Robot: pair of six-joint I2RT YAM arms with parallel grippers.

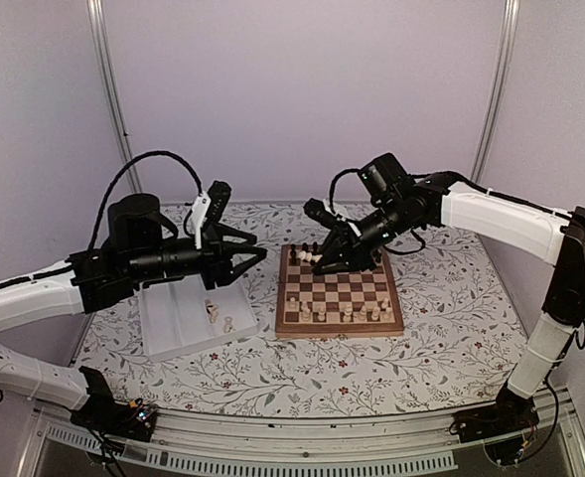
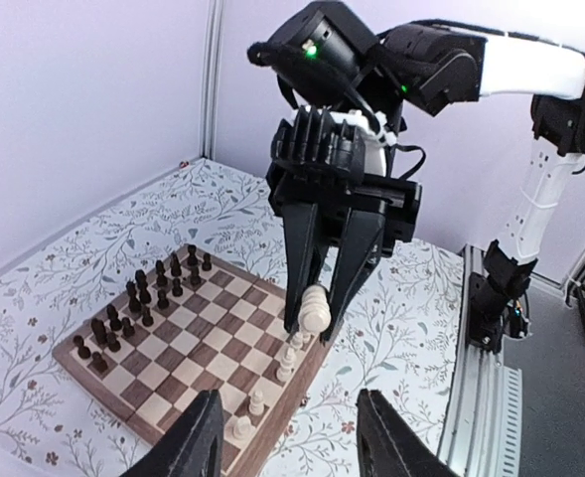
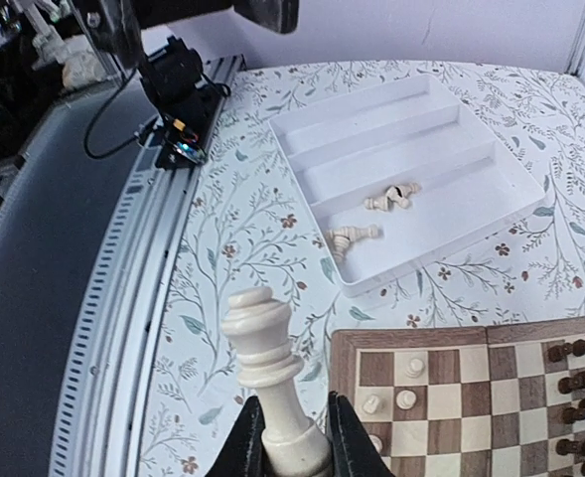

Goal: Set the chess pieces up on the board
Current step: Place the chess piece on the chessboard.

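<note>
Right end effector over cream chessmen

cream piece — base hidden between jaws, cut by edge

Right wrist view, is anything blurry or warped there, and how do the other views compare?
Right wrist view: the cream chess piece between the fingers looms large but sharp; the rail edge bows, wide-angle distortion. Left wrist view: its own fingers are soft, the board crisp. Top view: even lighting, faint shadows, no glare.
</note>
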